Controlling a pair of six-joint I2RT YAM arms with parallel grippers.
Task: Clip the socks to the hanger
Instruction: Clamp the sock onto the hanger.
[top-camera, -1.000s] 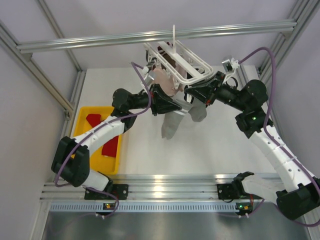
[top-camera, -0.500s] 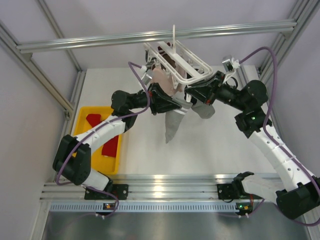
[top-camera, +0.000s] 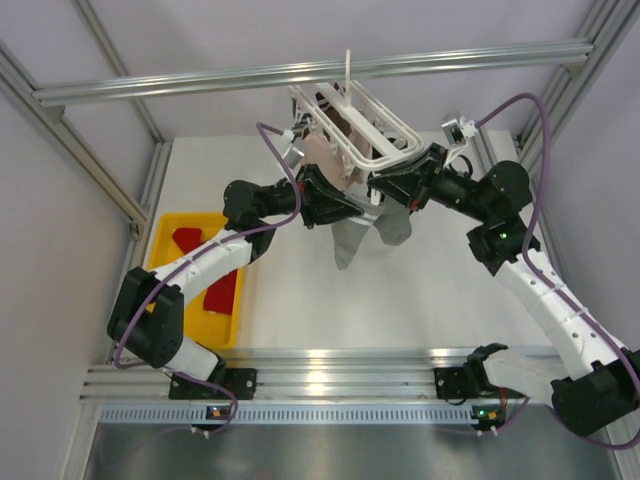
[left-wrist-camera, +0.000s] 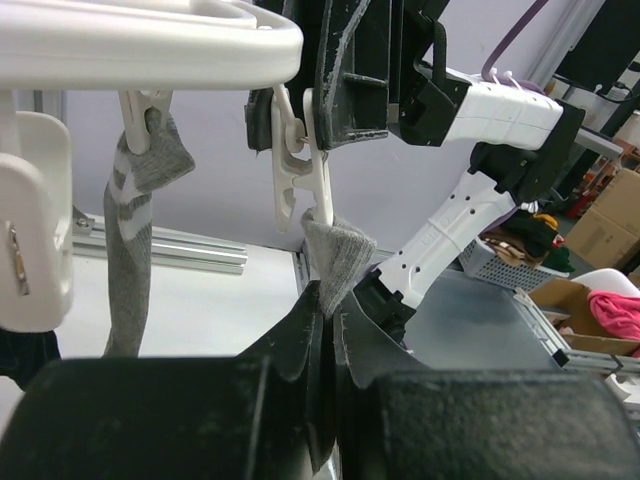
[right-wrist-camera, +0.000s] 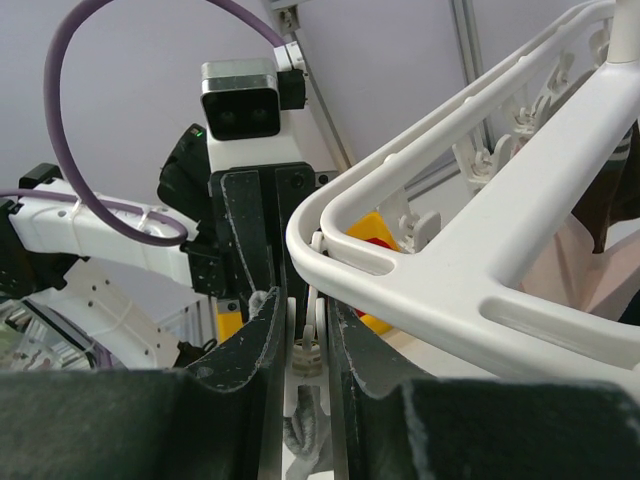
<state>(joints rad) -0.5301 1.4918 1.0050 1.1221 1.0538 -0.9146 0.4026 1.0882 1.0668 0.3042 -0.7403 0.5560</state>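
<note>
1. Yellow rectangular plastic tray (top-camera: 163, 258): on the table, well to the left of the hanger and below it. It holds two bright red fabric socks (top-camera: 185, 239) (top-camera: 221, 293).
2. Grey fabric sock with white stripes (left-wrist-camera: 130, 250): hangs limp from a peg under the hanger's left end, as the left wrist view shows it.
3. Left gripper (left-wrist-camera: 325, 322): reaches in beneath the hanger. Its fingers are pressed together on another grey fabric sock (left-wrist-camera: 337, 250) with white stripes, with the sock's upper edge standing just above them.
4. White plastic clip peg (left-wrist-camera: 300, 175): dangles from the hanger's corner. Its lower tips meet the top of the grey sock in the left gripper.
5. White plastic rectangular frame hanger (left-wrist-camera: 150, 42): hung by its top hook from the overhead rail, above the middle of the table.
6. Pale pink fabric sock (top-camera: 325, 155): hangs inside the hanger's frame.
7. Right gripper (right-wrist-camera: 305, 335): comes to the hanger's corner from the right. Its fingers are drawn in narrowly and pinch the upper end of the clip peg.
</note>
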